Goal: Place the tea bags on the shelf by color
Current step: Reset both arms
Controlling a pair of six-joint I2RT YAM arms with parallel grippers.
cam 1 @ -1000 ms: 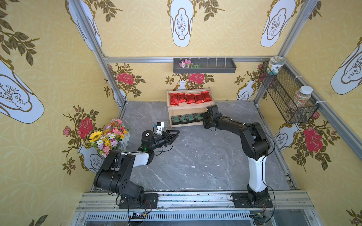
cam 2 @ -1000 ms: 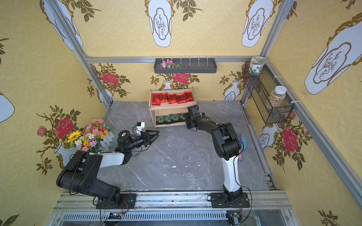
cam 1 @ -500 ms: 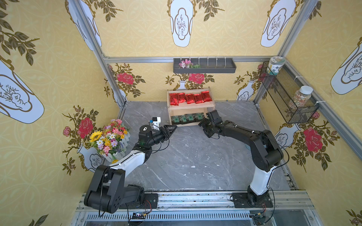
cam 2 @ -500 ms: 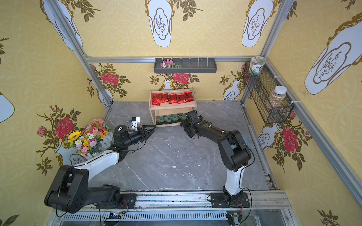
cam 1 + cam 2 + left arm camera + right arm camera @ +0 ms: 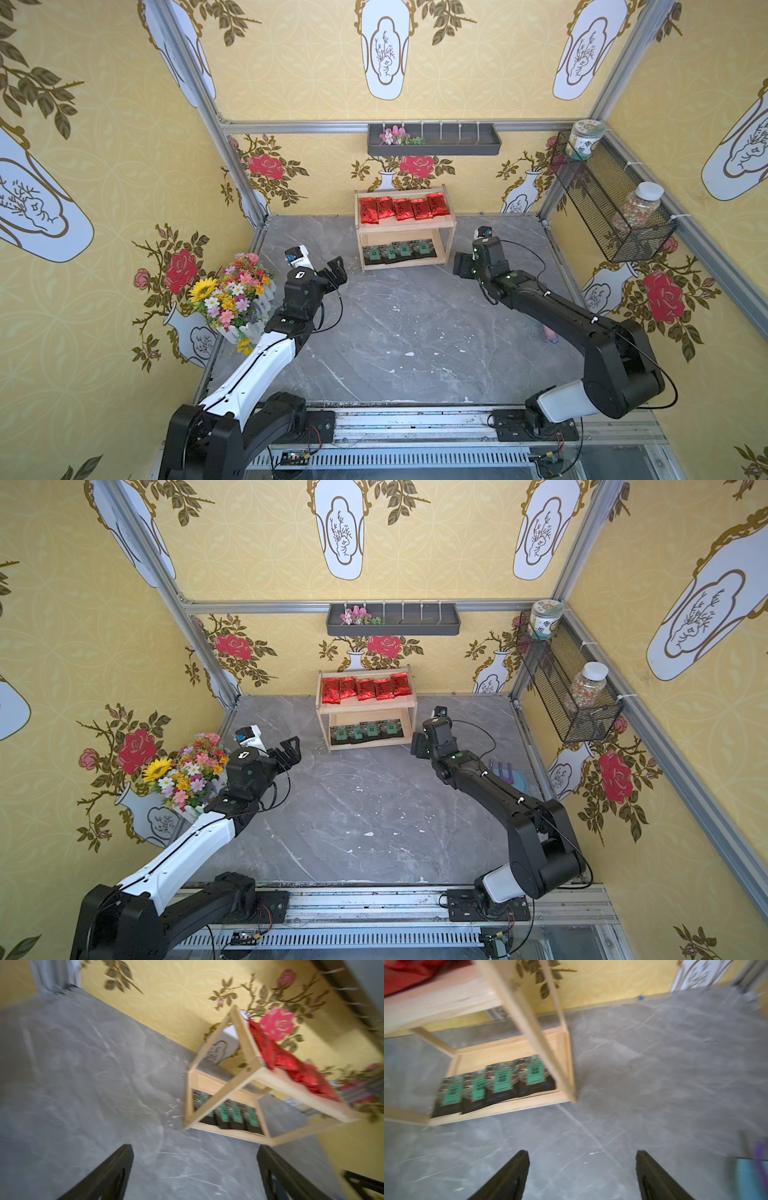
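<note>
1. counter [image 5: 395, 332]: grey marble-look slab, smooth, flecked with white chips. No sachet lies loose on it, so the sorting looks complete and the step in hand is probably to pull the arms clear.
2. left claw [image 5: 337, 269]: black, jaws spread, empty, standing apart from the shelf [image 5: 405, 226] on its left. Best drawn straight back, minding the flower bunch [image 5: 232, 291] beside the arm.
3. right claw [image 5: 460, 265]: black, jaws spread, empty, near the shelf's right end. Best backed off without clipping the thin corner post.
4. shelf: pale raw wood, two tiers, raised rims. It probably shifts if knocked.
5. black tea bags [image 5: 399, 251]: four, flat foil, green labels, in an overlapping row on the lower tier.
6. red tea bags [image 5: 403, 208]: five, shiny crinkled foil, in an overlapping row on the upper tier.
</note>
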